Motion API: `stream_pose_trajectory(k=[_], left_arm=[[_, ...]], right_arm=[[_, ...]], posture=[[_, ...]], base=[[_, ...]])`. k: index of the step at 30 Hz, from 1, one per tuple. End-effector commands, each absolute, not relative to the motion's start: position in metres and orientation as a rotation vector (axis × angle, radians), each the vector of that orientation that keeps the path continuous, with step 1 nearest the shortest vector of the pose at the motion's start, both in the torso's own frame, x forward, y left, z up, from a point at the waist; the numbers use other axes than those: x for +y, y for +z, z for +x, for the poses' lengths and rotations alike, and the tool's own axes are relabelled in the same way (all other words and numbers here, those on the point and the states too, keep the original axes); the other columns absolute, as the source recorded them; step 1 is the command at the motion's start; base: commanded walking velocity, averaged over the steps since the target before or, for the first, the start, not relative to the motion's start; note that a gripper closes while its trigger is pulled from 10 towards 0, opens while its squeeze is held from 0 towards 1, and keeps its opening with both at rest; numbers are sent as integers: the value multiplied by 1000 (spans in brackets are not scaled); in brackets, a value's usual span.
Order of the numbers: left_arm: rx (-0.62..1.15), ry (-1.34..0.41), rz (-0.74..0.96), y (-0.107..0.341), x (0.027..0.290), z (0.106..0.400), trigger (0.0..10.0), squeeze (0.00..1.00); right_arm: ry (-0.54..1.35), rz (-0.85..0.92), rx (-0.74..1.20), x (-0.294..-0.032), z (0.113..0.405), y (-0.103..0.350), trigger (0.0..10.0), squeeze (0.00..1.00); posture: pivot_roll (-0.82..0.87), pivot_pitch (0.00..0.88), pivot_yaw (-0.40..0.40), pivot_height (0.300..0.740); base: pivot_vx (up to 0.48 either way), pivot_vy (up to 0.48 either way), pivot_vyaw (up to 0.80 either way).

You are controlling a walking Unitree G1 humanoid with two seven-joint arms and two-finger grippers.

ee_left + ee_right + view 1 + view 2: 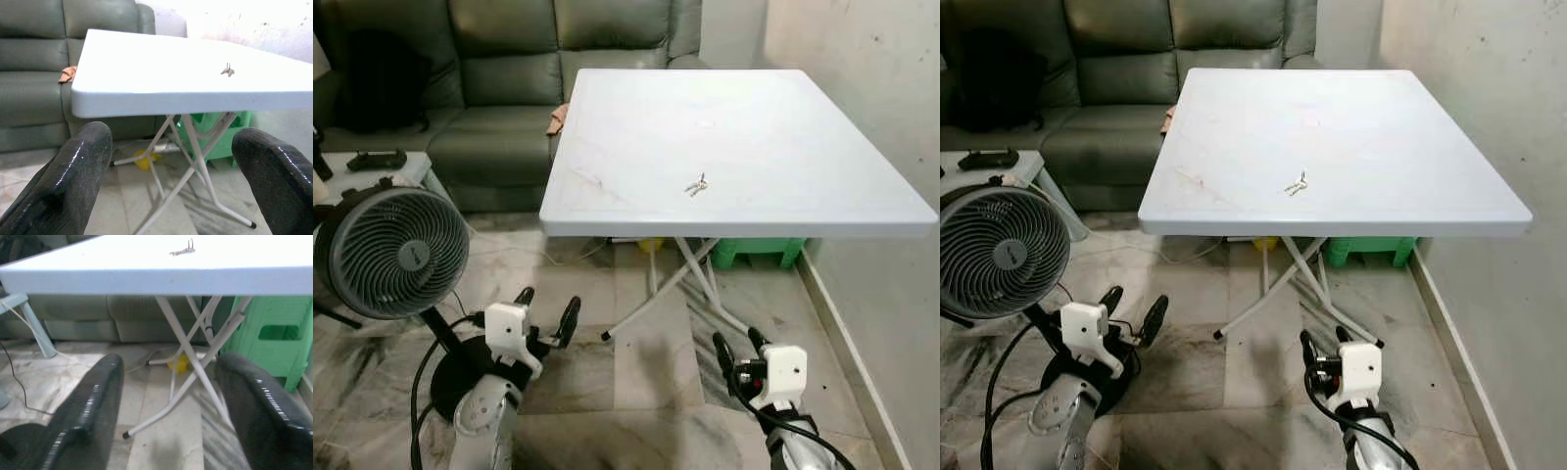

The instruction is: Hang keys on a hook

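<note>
Keys [697,185] lie loose on the white folding tabletop [783,147], right of centre in the head view and toward the near edge, well apart from both arms. The tabletop fills the upper middle and right of the frame, and its crossed white legs [666,284] stand on the marbled floor [646,382] beneath it. A green plastic stool [759,252] sits under the far right side, against the pale wall [862,59], and a small yellow thing [180,363], too blurred to name, lies on the floor by the legs.

At lower left the left end effector [548,311] is held level at about tabletop height with its two black fingers spread apart and nothing between them. At lower right the right end effector [738,349] is likewise parted and empty, short of the near edge of the tabletop.

A grey standing fan [386,253] crowds the left edge, the left arm's black cable looping beside it. A green sofa [499,88] runs across the upper left, with an orange cloth [67,74] on its seat beside the tabletop corner.
</note>
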State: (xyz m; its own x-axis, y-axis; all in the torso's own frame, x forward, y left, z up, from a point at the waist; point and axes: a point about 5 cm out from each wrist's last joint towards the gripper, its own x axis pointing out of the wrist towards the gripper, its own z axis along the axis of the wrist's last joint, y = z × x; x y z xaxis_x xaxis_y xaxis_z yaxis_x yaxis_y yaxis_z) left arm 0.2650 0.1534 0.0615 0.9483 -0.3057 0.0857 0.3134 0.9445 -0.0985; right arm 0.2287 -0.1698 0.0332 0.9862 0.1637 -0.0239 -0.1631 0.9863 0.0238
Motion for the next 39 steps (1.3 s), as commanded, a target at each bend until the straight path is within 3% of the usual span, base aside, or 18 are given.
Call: stream_pose_trajectory(k=[1,10,16,18,23,39], left_arm=[[-67,-289,-99,66,160,266,10000,0],[-66,-203,-117,87,175,280,10000,0],[-134,-207,-128,107,168,282,10000,0],[-141,-131,-193,111,166,276,10000,0],[-85,-160,-186,102,157,263,10000,0],[-76,-151,-177,112,168,264,10000,0]], right_arm=[[160,17,10,-171,230,40,10000,1000],[124,10,2,-182,233,55,10000,1000],[141,32,-59,-172,243,75,10000,1000],[150,97,-90,-166,242,86,10000,0],[174,111,-93,-157,236,88,10000,0],[152,118,-97,-165,229,104,10000,0]], posture=[[-57,0,36,740],[-53,0,29,740],[-47,0,29,740],[-41,0,30,740],[-43,0,33,740],[-42,0,32,740]], base=[[0,0,0],[0,0,0],[0,0,0],[0,0,0],[0,0,0],[0,0,0]])
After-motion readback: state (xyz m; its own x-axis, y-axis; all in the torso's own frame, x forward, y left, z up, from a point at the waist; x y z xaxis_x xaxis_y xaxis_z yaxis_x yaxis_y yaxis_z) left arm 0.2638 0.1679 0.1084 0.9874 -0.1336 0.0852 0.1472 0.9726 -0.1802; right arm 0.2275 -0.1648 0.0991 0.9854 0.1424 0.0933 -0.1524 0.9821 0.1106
